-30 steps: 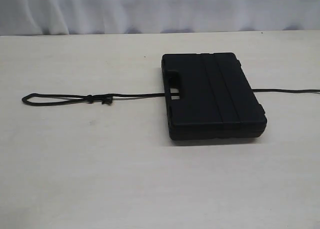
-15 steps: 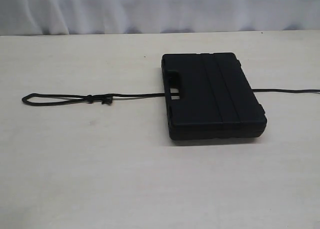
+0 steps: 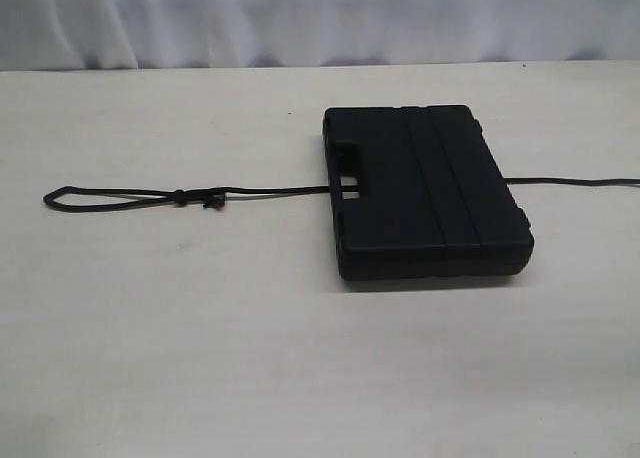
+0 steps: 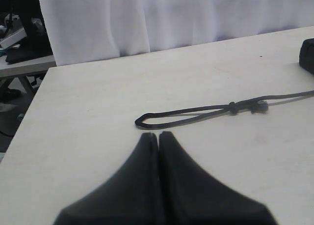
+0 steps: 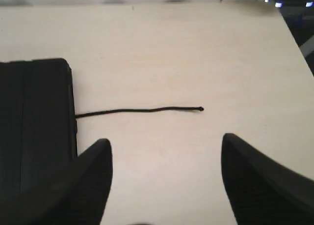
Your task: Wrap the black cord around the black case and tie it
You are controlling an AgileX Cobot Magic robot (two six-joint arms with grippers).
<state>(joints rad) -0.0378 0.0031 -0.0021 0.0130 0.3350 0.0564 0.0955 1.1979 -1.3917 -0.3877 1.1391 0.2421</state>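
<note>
The black case point(image 3: 425, 190) lies flat on the table, right of centre, its handle hole on the left short edge. The black cord point(image 3: 140, 196) runs left from that hole to a narrow loop with small knots, and leaves the case's right side toward the exterior view's right edge. Neither gripper shows in the exterior view. In the left wrist view my left gripper point(image 4: 159, 134) is shut and empty, a little short of the cord's loop point(image 4: 147, 119). My right gripper point(image 5: 166, 144) stands open over bare table, near the cord's free end point(image 5: 198, 108) and beside the case point(image 5: 34, 117).
A pale tabletop point(image 3: 200, 358) carries everything, with a white curtain point(image 3: 300, 18) behind its far edge. Another table with clutter point(image 4: 19, 43) stands past the table's left end in the left wrist view.
None in the exterior view: case and cord lie as before.
</note>
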